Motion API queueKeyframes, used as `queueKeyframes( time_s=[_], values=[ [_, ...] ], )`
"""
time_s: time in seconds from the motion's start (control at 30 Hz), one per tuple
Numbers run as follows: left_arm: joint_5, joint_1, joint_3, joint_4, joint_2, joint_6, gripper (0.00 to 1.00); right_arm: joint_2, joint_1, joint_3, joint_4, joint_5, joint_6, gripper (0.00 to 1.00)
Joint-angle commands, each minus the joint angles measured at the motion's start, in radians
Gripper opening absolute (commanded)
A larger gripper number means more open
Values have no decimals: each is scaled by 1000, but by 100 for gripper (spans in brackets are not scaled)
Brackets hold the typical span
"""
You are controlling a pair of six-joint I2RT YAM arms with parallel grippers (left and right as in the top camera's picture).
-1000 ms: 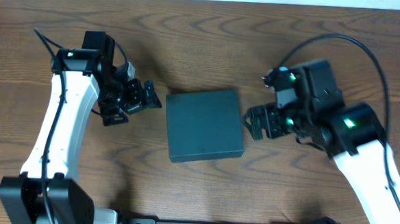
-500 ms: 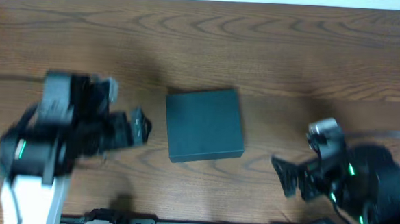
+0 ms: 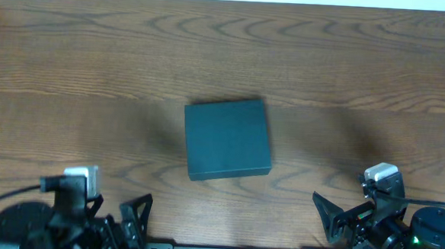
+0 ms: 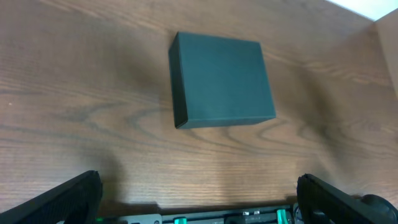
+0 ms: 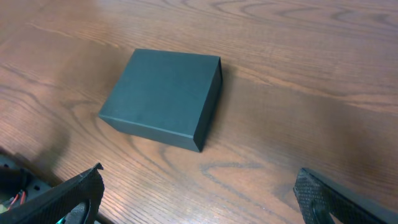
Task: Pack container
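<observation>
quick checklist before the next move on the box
1. container lid shut and flat: ok
2. container resting flat on the table, nothing on top: ok
3. left gripper open and empty: ok
4. right gripper open and empty: ok
5. both grippers apart from the container: ok
6. contents packed inside: cannot tell, the shut lid hides them
</observation>
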Motion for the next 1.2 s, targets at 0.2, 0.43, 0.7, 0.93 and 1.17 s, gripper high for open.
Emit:
queueKeyframes(
  time_s=[0.2, 0.43, 0.7, 0.93, 1.17],
  values=[
    [-5, -4, -10, 0, -24, 2, 98, -1, 10, -5, -1, 5, 18, 99],
    [-13, -4, -10, 0, -24, 4, 99, -1, 10, -5, -1, 6, 18, 99],
    [-155, -1, -12, 23, -36, 14, 99, -1, 10, -5, -1, 6, 18, 99],
    [-323, 23, -173, 258, -185, 44, 99, -1, 10, -5, -1, 6, 18, 99],
    [-326, 24, -527, 517, -365, 151, 99, -1, 10, -5, -1, 6, 18, 99]
  ],
)
